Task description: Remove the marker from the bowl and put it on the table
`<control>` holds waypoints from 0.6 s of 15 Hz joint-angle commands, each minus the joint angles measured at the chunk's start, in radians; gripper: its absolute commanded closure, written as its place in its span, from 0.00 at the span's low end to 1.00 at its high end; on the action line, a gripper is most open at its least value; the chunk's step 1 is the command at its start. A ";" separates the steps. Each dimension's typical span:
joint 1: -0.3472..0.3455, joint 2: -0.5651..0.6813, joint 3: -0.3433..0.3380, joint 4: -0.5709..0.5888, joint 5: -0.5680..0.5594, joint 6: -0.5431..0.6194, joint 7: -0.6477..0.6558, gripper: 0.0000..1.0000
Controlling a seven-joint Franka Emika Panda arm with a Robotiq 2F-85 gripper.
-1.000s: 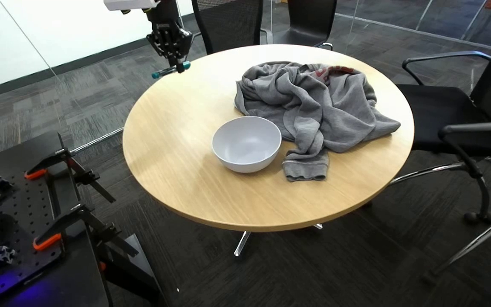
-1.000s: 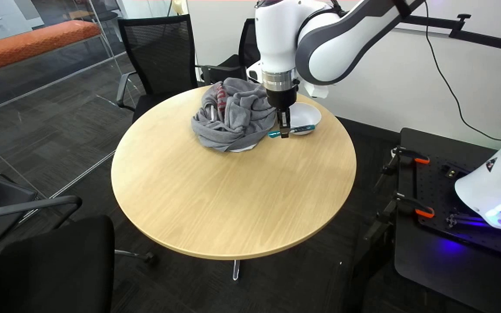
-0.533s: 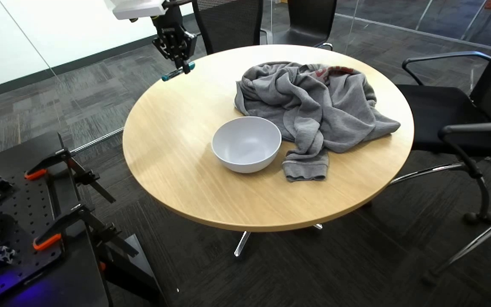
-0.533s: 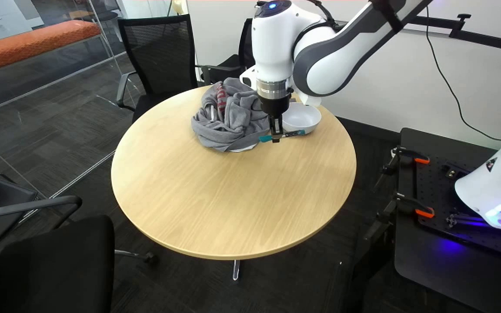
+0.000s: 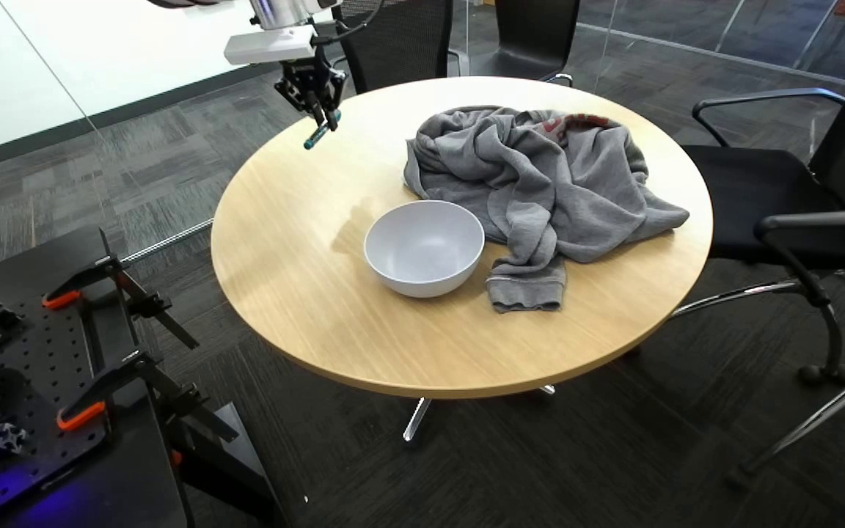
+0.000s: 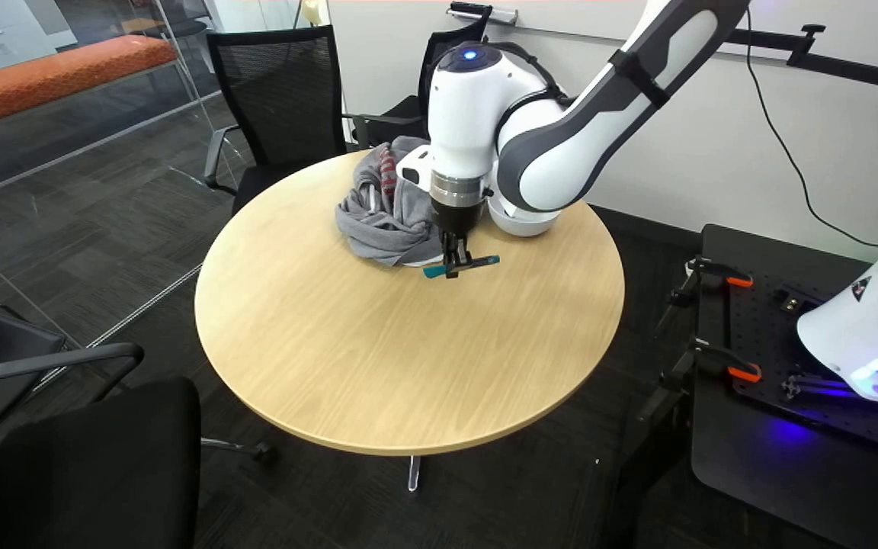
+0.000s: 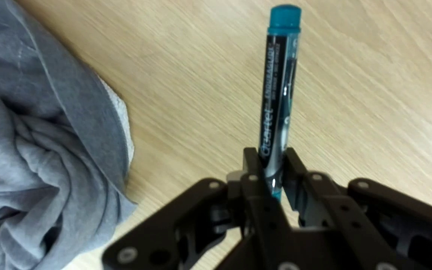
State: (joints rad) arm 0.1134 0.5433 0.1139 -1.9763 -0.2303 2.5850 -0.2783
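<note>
My gripper (image 7: 271, 159) is shut on the teal-green marker (image 7: 280, 82), with a finger on each side of its barrel near one end. In both exterior views the gripper (image 5: 325, 123) (image 6: 451, 270) holds the marker (image 5: 315, 138) (image 6: 486, 261) in the air above the table (image 5: 283, 293) (image 6: 378, 366), apart from the bowl. The white-grey bowl (image 5: 426, 277) stands upright on the tabletop with nothing seen inside it. In an exterior view the arm partly hides the bowl (image 6: 521, 226). The wrist view shows bare tabletop (image 7: 186, 93) under the marker.
A crumpled grey sweatshirt (image 5: 532, 176) lies on the table against the bowl's side; it also shows in the wrist view (image 7: 51, 157), left of the gripper. Black chairs (image 5: 782, 183) (image 6: 279, 99) stand round the table. A black stand with clamps (image 6: 774, 457) carries the robot base.
My gripper has moved with the marker, away from the bowl and out over the tabletop, and has turned a little. A shadow now shows beside the bowl. The bowl and sweatshirt have not moved.
</note>
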 commanded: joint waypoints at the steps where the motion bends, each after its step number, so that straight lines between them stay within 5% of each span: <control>1: -0.037 0.061 0.040 0.043 0.026 0.047 -0.089 0.95; 9: -0.042 0.189 0.049 0.131 0.006 0.031 -0.159 0.95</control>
State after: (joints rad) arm 0.0855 0.6787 0.1489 -1.9018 -0.2219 2.6238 -0.3957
